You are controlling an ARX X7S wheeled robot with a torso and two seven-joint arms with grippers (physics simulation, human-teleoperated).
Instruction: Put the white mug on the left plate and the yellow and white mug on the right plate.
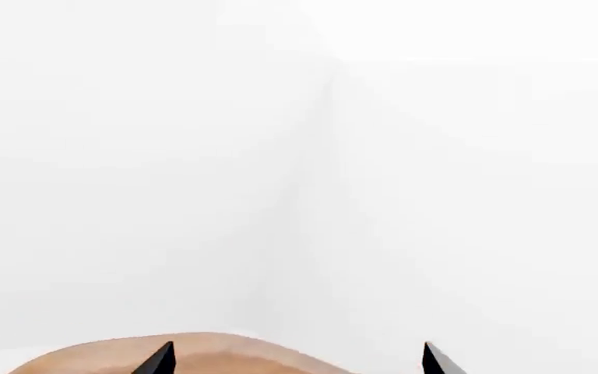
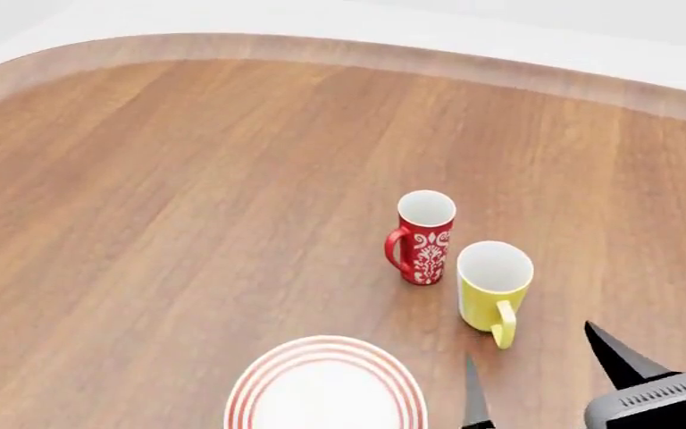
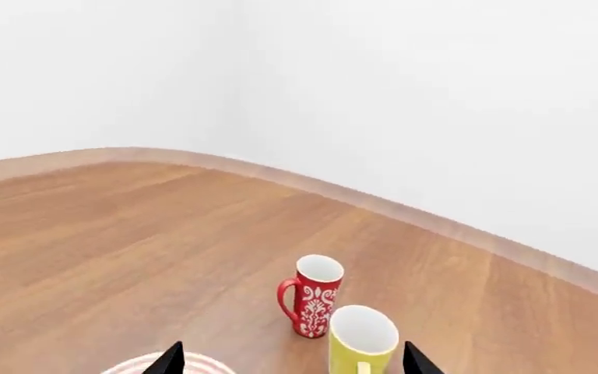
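Note:
The yellow and white mug point(image 2: 492, 286) stands upright on the wooden table, its handle turned toward my right gripper point(image 2: 529, 341). That gripper is open and hovers just short of the mug. In the right wrist view the yellow and white mug point(image 3: 361, 343) sits ahead of the open right gripper point(image 3: 293, 351), closer to one finger. One red-ringed plate point(image 2: 325, 386) lies near the front edge of the head view; I cannot tell whether it is the left plate or the right plate. The white mug is out of view. My left gripper point(image 1: 298, 349) is open, facing a white wall.
A tall red mug point(image 2: 424, 237) with a white pattern stands close behind and left of the yellow mug, also visible as the red mug point(image 3: 314, 296) in the right wrist view. The table's curved far edge point(image 2: 319, 45) meets white walls.

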